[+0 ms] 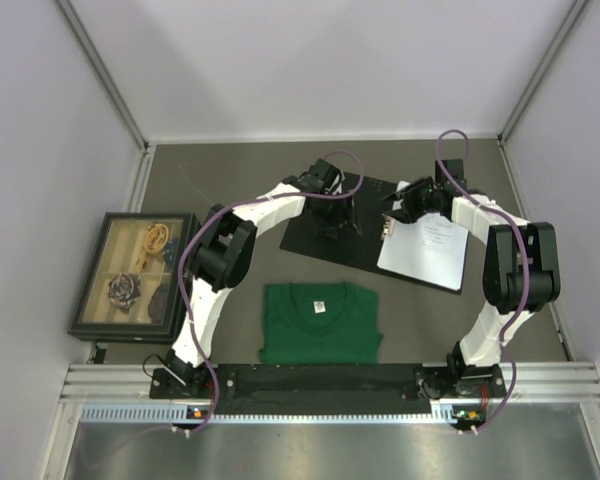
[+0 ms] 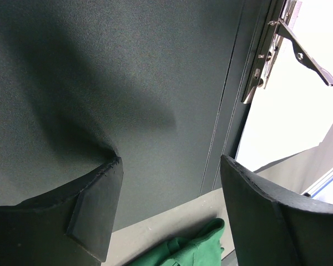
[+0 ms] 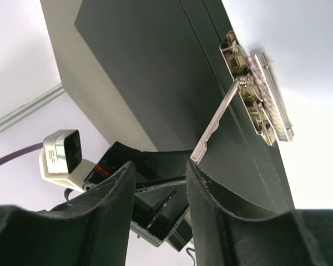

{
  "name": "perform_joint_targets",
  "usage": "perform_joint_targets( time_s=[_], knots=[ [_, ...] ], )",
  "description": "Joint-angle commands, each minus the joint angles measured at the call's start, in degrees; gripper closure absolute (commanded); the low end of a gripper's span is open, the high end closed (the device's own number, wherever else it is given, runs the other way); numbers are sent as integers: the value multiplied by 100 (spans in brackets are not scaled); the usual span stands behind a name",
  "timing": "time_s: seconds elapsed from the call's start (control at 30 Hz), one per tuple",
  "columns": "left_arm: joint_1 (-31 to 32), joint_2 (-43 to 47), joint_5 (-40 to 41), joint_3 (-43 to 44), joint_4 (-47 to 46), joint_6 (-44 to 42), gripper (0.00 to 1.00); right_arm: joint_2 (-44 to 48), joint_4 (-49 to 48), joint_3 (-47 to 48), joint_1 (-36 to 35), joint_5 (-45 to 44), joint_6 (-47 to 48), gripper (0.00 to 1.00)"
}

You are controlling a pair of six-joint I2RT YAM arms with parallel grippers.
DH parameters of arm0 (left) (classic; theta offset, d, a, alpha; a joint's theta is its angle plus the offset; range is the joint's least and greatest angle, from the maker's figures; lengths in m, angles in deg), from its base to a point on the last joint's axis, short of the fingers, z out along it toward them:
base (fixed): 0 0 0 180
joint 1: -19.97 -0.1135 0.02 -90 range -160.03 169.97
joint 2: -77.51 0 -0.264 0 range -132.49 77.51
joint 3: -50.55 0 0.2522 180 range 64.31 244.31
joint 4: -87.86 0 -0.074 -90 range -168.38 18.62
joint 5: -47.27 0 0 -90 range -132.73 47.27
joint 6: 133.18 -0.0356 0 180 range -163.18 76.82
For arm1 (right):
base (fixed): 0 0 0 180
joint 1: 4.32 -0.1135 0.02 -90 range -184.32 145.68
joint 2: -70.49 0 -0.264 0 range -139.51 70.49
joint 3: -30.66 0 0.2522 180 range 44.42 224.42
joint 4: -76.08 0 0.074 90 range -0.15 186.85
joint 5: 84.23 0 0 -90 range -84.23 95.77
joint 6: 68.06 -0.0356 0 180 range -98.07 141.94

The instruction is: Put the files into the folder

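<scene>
Grey table (image 1: 230,170): green shirt (image 1: 320,325) beside open folder (image 1: 305,240); picture box (image 1: 135,275) left.

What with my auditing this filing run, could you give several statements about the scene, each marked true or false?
The folder lies open, black inner face up. True.
The files lie on the green shirt. False: they lie on the folder's right half, apart from the shirt.
The left gripper has shut jaws. False: its jaws stand open over the black face.
A metal clip sits at the files' inner edge. True.
The picture box lies right of the folder. False: it lies to its left.
</scene>
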Motion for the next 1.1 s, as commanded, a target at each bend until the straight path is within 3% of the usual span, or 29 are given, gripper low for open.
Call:
perform_joint_targets(
  time_s=[0.0, 0.33, 0.7, 0.87, 1.0, 1.07],
  knots=[
    [22, 16, -51, 50, -40, -102, 24, 26, -100, 115, 50, 153, -47, 57],
    [22, 7, -121, 50, -84, -120, 24, 237, -432, -420, 50, 171, -134, 55],
    [22, 7, -130, 50, -66, -164, 24, 79, -469, -492, 111, 83, -214, 59],
    [22, -28, -174, 76, -75, -146, 24, 141, -214, -106, 190, 118, 504, 57],
    [22, -28, -227, 67, -75, -155, 24, 63, -215, 612, 296, 145, 1550, 31],
    [22, -28, -288, 58, -84, -146, 24, -357, 250, 1141, 296, 171, 2531, 27]
  ],
)
